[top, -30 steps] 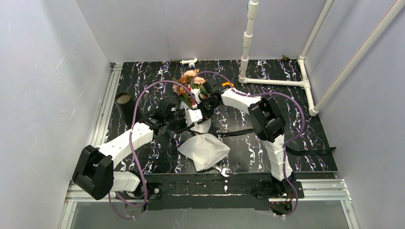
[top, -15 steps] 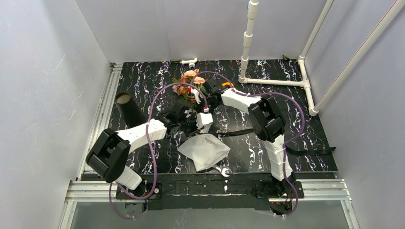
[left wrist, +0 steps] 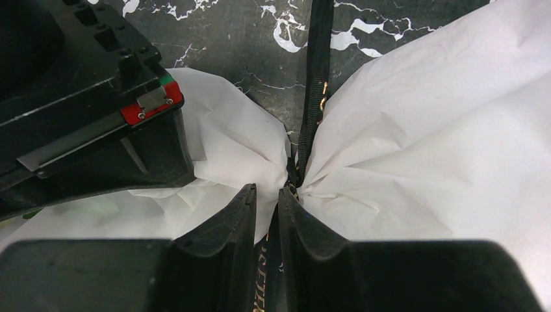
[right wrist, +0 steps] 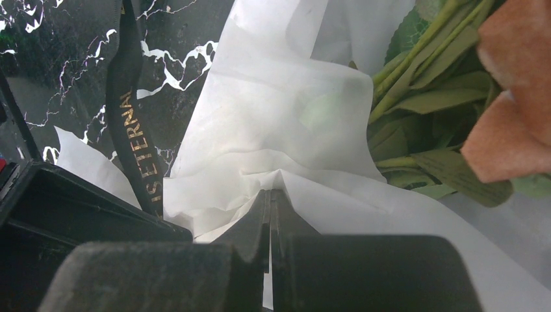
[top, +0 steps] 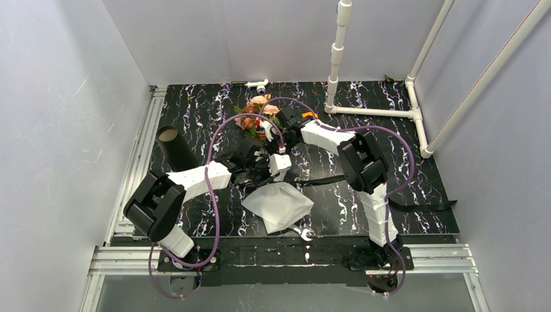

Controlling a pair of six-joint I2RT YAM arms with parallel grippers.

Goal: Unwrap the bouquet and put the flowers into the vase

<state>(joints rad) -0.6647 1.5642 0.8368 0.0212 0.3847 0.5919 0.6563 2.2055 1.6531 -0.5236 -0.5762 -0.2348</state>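
bouquet [top: 258,112], gold-lettered ribbon [right wrist: 138,144] (legible from wrists only)

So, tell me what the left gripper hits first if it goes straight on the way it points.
The left gripper has nothing between its fingers; pushed straight on, it would first meet the ribbon's knot at the cinched waist of the white paper wrap, seemingly just ahead.

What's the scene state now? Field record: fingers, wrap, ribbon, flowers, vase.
right fingers: shut on white translucent paper wrap
left fingers: empty, over black gold-lettered ribbon where the wrap gathers
flowers: pink, peach and rust-orange roses, lying in the wrap
vase: black cylindrical tube, table's left side, apart, no flowers in it
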